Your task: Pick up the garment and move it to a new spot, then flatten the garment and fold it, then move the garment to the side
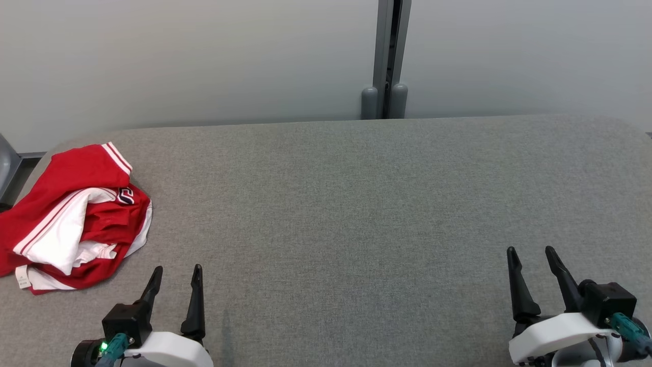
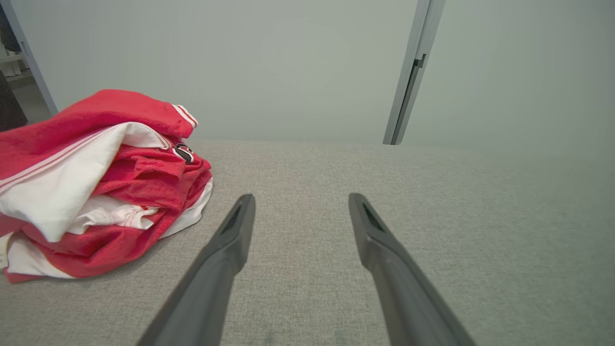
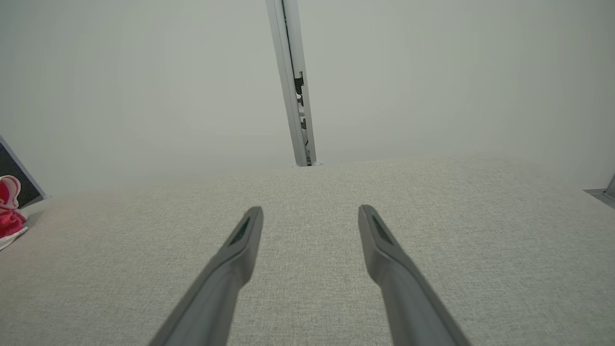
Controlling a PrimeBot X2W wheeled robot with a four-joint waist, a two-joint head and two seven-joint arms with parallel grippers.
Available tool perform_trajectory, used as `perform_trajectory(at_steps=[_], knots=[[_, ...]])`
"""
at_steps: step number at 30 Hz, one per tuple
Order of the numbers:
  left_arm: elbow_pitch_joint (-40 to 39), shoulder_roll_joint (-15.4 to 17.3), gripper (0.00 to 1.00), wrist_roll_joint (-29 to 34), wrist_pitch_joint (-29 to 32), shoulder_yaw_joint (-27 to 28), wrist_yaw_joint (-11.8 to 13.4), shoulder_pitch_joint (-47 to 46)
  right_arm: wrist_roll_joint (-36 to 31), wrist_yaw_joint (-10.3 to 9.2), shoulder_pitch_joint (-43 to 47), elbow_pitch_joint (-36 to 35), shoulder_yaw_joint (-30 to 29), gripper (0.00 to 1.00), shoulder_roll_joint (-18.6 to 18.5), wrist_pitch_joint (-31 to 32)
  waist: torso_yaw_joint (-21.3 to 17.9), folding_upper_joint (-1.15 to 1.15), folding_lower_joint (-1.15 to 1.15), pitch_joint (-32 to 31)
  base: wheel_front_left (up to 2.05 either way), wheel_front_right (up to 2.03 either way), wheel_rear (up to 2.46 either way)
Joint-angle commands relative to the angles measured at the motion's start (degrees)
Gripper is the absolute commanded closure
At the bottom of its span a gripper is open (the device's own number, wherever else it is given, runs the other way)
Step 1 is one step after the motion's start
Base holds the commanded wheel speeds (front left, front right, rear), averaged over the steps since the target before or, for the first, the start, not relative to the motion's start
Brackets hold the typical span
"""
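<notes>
Left claw [image 1: 178, 267] and right claw [image 1: 531, 249] gape empty (fingers spread) over the desk [image 1: 356, 204]; crumpled garment [image 1: 76, 219] lies far left.

The head view looks forward and down over the table [image 1: 356, 214] from its near edge, reaching the far wall [image 1: 204, 51]. Both wrist views sit low over the table, facing that wall. The left one is near the garment [image 2: 96, 182]; the right one, well apart, catches it far to the left. All three share the wall post [image 1: 385, 51].
</notes>
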Motion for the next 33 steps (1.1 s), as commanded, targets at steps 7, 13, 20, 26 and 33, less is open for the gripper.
perform_trajectory(at_steps=[7,13,20,26,33], knots=[[0.43,0.35,0.0,3.92,-1.18,-0.24,0.34,0.16,-4.07,0.11,-0.22,0.55,0.01,0.0,-0.58,-1.37,0.15,0.0,0.0,-0.13,0.0,0.0,0.0],[0.58,0.38,0.0,5.99,-1.62,-0.41,0.55,0.34,-5.75,0.11,-0.13,0.64,0.28,0.0,-0.62,-1.84,0.25,0.0,0.0,-0.34,0.0,0.0,0.0],[0.73,0.38,0.0,6.06,-1.75,-0.56,0.66,0.44,-6.19,0.11,0.27,0.95,0.55,0.0,-0.64,-2.1,0.48,0.0,0.0,-0.43,0.0,0.0,0.0],[0.95,0.38,0.0,5.42,-1.75,-0.23,0.68,0.42,-5.99,0.12,0.22,1.2,0.38,0.0,-0.62,-2.1,1.18,0.0,0.0,-0.28,0.0,0.0,0.0],[1.22,0.4,0.0,4.7,-1.74,-0.07,1.15,-0.17,-6.33,0.11,0.53,0.86,0.25,0.0,-0.6,-2.05,5.68,0.0,0.0,0.24,0.0,0.0,0.0]])
